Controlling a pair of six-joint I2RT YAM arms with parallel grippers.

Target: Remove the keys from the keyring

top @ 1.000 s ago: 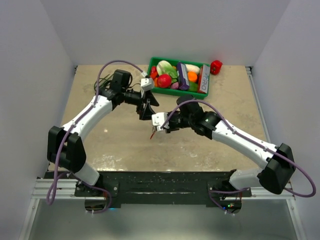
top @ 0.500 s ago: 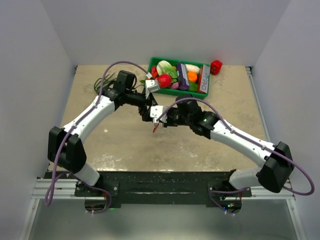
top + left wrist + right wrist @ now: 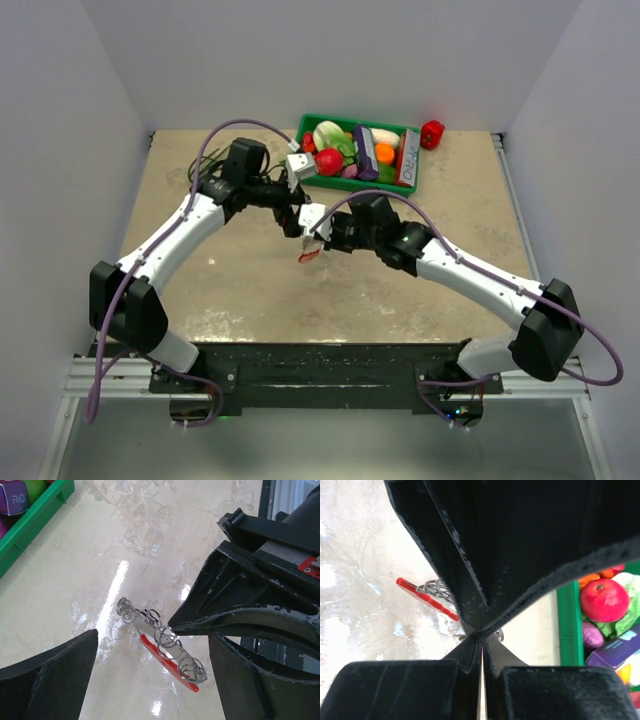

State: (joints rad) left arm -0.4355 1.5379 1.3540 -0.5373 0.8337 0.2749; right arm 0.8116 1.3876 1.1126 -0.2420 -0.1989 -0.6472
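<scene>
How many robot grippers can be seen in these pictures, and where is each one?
2. The right gripper is shut on the keyring, over the middle of the table. The left gripper faces it, open, with a finger on each side of the keyring.

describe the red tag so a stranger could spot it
From the green basket, come toward the table's middle. There the red tag hangs by the right arm's shut fingers: the one slim red strip among thin silvery rings.
</scene>
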